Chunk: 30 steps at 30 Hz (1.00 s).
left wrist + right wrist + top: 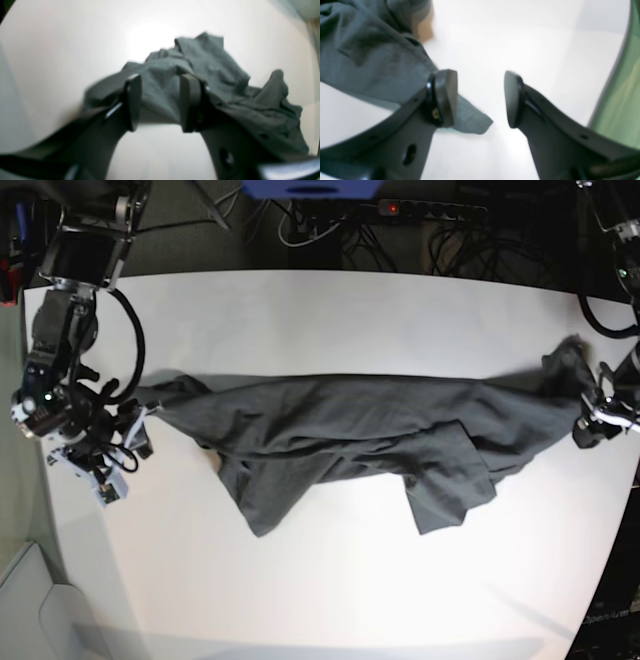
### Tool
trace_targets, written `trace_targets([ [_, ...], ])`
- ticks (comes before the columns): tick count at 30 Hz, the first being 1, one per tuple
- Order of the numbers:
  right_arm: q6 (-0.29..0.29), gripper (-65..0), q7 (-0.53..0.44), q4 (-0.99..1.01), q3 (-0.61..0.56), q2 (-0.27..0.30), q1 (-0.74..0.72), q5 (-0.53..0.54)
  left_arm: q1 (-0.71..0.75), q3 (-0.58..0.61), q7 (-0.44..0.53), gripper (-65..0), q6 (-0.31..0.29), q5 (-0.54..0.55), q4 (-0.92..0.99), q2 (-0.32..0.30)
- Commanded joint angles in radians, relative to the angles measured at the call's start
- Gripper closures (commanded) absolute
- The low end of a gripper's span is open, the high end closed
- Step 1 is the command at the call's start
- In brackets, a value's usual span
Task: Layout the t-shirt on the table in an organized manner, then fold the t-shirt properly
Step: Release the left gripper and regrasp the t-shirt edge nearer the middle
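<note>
The white table (330, 310) filled most of the base view. The dark grey t-shirt (350, 430) lay stretched across its middle in a long, wrinkled band from left to right, with two flaps hanging toward the near edge. At the shirt's right end the left gripper (160, 102) stood with its jaws parted, cloth lying between them. At the left end the right gripper (481, 98) was part open, a shirt corner just beside one pad (446, 97).

Robotics lab: white table (330, 300) flanked by two mounted arms, power strip (430, 208), cable tangle (330, 230) behind.
</note>
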<state>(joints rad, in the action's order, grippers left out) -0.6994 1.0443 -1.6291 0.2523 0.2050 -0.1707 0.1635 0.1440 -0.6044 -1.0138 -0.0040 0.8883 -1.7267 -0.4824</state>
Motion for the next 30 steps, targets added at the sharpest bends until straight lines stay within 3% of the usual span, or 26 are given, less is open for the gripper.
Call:
trace_targets([
  [1, 0.001, -30.7, -0.020, -0.017, 0.003, 0.014, -0.020, 0.008, -0.014, -0.018, 0.010, -28.2, -0.001, 0.015, -0.011, -0.019],
  [6, 0.001, -30.7, -0.022, -0.017, 0.003, 0.014, -0.019, 0.008, -0.010, -0.028, -0.003, -46.1, -0.001, 0.038, -0.048, -0.014],
  [9, 0.001, -30.7, -0.017, -0.015, 0.003, 0.014, -0.019, 0.008, -0.019, -0.027, -0.003, -53.0, -0.001, 0.090, -0.065, 0.034],
  [14, 0.001, -30.7, -0.023, -0.018, 0.003, 0.014, 0.001, 0.008, -0.136, 0.039, 0.003, -54.2, 0.006, 0.085, -0.055, 0.170],
  [20, 0.001, -30.7, -0.017, -0.020, 0.003, 0.027, 0.013, 0.008, -0.229, 0.188, 0.005, -54.2, 0.002, -0.157, -0.054, 0.331],
  [23, 0.001, -30.7, -0.016, -0.021, 0.006, 0.029, 0.013, 0.008, -0.231, 0.200, 0.006, -54.2, 0.002, -0.268, -0.054, 0.390],
  [26, 0.001, -30.7, -0.016, -0.021, 0.008, 0.046, 0.015, 0.006, -0.231, 0.200, 0.006, -54.2, 0.000, -0.327, -0.003, 0.420],
  [30, 0.001, -30.7, -0.017, -0.018, 0.008, 0.052, 0.015, 0.006, -0.231, 0.200, 0.048, -54.1, 0.000, -0.335, 0.104, 0.417],
])
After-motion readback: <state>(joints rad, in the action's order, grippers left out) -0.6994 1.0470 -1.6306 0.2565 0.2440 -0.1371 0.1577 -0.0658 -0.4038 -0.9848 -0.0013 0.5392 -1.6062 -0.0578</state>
